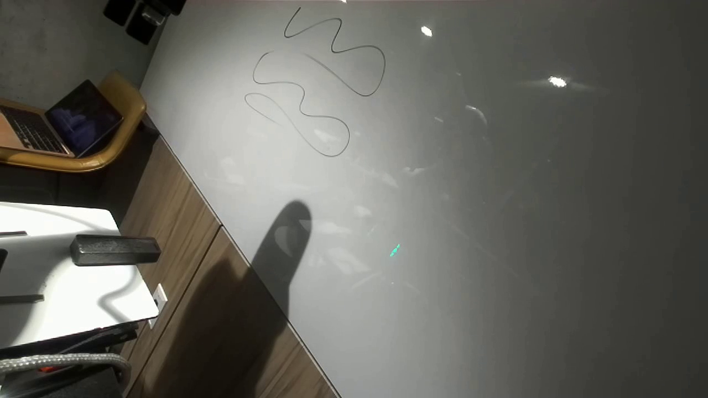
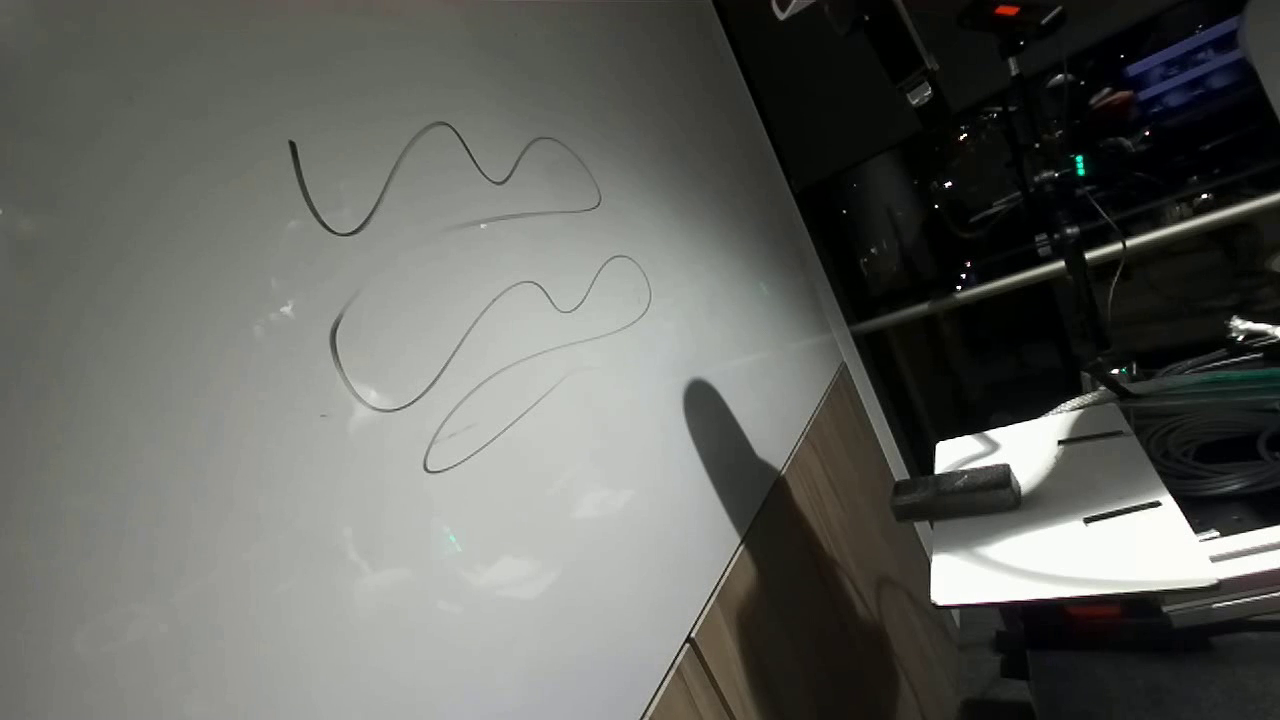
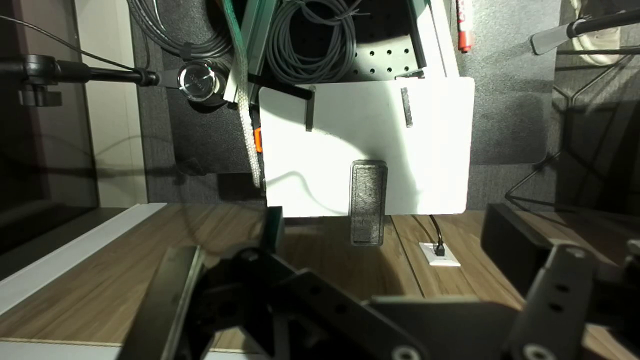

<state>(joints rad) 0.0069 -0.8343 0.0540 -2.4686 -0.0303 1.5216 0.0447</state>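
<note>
Gripper (image 3: 392, 236): comes in at the bottom of the wrist view, fingers (image 3: 515, 247) spread wide apart, one at lower centre-left, one at lower right, nothing clamped between.

Black block (image 3: 368, 202): same view, just below centre of the frame, long side running up and down. As seen here it sits in the gap between the fingers, somewhat nearer the one at left, apart from both. Its lower end is about level with the fingertips in the frame; depth between block and fingertips cannot be told.

Support: upper part of the block rests on a white platform (image 3: 440, 150); lower end juts past the platform's lower edge, over wood panelling (image 3: 80, 270). Overhang confirmed in both exterior views: block at left, below mid-height (image 1: 115, 250); block at right, below mid-height (image 2: 957, 492).

Nearby, wrist view: two dark strips (image 3: 310, 109) on the platform, above the block; white outlet (image 3: 430, 252) with black plug, right of the block's lower end; coiled grey cable (image 3: 310, 74), upper centre; red marker (image 3: 465, 30), upper right.

Exterior views: glossy grey panel (image 1: 470, 309) fills most of the frame in both, wavy dark lines (image 2: 570, 312) on it, rounded shadow (image 1: 276, 265) across panel and wood. Laptop (image 1: 77, 124) on a tan chair (image 1: 130, 99), upper left.
</note>
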